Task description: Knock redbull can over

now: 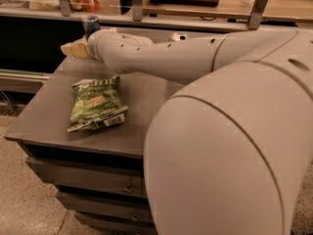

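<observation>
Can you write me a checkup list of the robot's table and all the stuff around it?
Surface: grey table top, with drawers beneath.
Job's things: redbull can stands upright at the far edge, not knocked over.
Clutter: green chip bag lies flat at front left; a second can peeks over the arm.
Grippers: end effector is low at far left, just in front of the redbull can; touching or not, cannot tell.
Cables: nothing seen.
Surroundings: counter behind; speckled floor below.
</observation>
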`<state>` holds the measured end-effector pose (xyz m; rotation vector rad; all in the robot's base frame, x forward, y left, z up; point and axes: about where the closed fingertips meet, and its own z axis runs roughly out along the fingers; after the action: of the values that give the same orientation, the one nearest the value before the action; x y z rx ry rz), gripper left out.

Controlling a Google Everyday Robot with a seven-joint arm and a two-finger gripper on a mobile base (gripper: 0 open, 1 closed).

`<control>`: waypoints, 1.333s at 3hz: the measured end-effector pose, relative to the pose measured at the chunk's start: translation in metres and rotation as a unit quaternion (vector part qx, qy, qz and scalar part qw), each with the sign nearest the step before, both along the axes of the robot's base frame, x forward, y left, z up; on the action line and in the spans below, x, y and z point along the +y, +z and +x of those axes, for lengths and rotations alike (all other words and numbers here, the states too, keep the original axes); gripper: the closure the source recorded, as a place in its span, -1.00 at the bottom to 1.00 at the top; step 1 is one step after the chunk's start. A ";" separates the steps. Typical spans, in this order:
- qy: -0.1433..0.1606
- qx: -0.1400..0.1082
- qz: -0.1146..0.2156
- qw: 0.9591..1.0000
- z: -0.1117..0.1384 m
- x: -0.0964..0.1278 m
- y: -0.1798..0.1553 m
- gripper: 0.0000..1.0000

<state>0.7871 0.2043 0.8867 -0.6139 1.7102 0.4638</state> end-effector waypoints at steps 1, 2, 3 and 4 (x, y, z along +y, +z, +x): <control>0.020 -0.008 0.012 1.000 0.006 0.017 -0.005 -0.66; 0.042 -0.024 0.023 0.999 0.010 0.033 -0.004 -0.20; 0.054 -0.040 0.028 0.997 0.016 0.037 0.002 0.43; 0.051 -0.045 0.013 0.998 0.017 0.024 0.020 0.89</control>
<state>0.8038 0.2286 0.9069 -0.6961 1.5893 0.5228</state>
